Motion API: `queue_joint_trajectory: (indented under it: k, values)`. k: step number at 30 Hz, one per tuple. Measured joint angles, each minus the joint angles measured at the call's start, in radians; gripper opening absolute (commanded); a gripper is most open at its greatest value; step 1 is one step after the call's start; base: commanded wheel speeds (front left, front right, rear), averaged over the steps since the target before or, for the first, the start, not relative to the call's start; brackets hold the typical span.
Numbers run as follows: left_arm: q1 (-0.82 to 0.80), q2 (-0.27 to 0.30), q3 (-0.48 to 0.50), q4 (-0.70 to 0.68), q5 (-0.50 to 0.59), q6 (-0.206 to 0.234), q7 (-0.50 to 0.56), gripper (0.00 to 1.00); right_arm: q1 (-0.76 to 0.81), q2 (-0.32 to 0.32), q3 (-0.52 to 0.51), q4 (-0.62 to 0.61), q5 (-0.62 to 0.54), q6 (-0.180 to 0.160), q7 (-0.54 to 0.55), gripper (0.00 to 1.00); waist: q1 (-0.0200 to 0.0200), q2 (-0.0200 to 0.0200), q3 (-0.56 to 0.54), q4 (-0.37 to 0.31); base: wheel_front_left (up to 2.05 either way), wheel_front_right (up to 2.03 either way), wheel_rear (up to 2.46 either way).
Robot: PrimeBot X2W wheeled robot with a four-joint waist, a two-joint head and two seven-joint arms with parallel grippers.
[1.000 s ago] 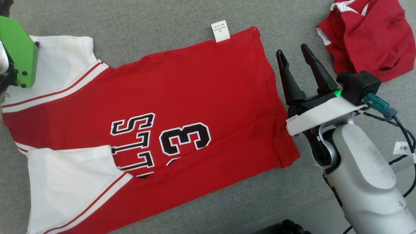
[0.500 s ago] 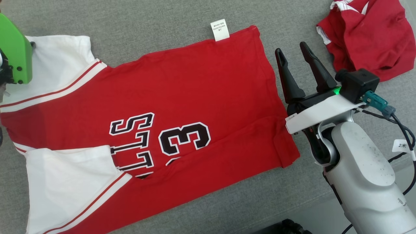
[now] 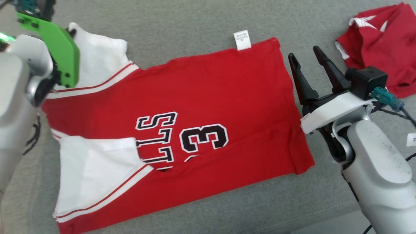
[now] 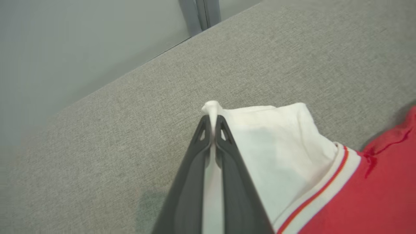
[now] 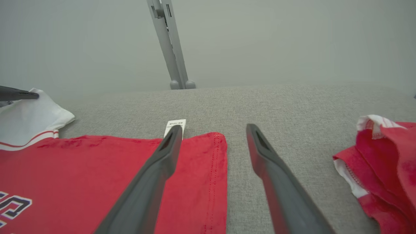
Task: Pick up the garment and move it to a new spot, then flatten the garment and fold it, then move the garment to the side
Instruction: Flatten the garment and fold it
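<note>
Jersey point(image 3: 201, 107) lies flattened mid-cushion point(image 3: 182, 19), 7 o'clock sleeve folded in. Left gripper point(image 4: 212, 123) pinches white sleeve point(image 4: 276, 139) at 10 o'clock; right gripper point(image 3: 303, 52), 3 o'clock, jaws apart, empty. Remaining folds, sideways move pending.

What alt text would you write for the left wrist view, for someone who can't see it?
The left hand, shut, pinches a bunched edge of the white sleeve of a red jersey. The jersey lies on a grey fabric surface, with a pale wall behind.
</note>
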Motion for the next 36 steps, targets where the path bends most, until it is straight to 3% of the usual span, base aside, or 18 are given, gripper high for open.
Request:
queue_joint_trajectory:
  k: [6, 11, 19, 26, 36]
  values:
    - [0.063, -0.017, -0.049, -0.119, -0.018, 0.0, -0.144, 0.0, -0.033, -0.083, 0.006, 0.043, 0.042, 0.0, 0.109, 1.0, 0.0, 0.0, -0.058, 0.085, 0.0, 0.0, 0.0]
    - [0.13, -0.013, -0.067, -0.202, -0.017, 0.002, -0.213, 0.0, -0.08, -0.174, 0.096, 0.111, 0.042, 0.0, 0.213, 1.0, -0.0001, 0.0, -0.102, 0.16, 0.0, 0.0, 0.0]
    - [0.237, -0.009, -0.078, -0.357, -0.011, 0.06, -0.267, 0.0, -0.158, -0.28, 0.211, 0.286, 0.138, 0.0, 0.366, 1.0, -0.0001, 0.0, -0.157, 0.277, 0.0, 0.0, 0.0]
    - [0.255, -0.007, -0.087, -0.432, -0.017, 0.086, -0.251, 0.0, -0.229, -0.332, 0.288, 0.394, 0.198, 0.0, 0.394, 1.0, -0.0001, 0.0, -0.164, 0.353, 0.0, 0.0, 0.0]
    - [0.236, -0.029, -0.101, -0.454, 0.0, 0.091, -0.247, 0.0, -0.317, -0.343, 0.396, 0.49, 0.253, 0.001, 0.383, 1.0, -0.0001, 0.0, -0.096, 0.375, 0.0, 0.0, 0.0]
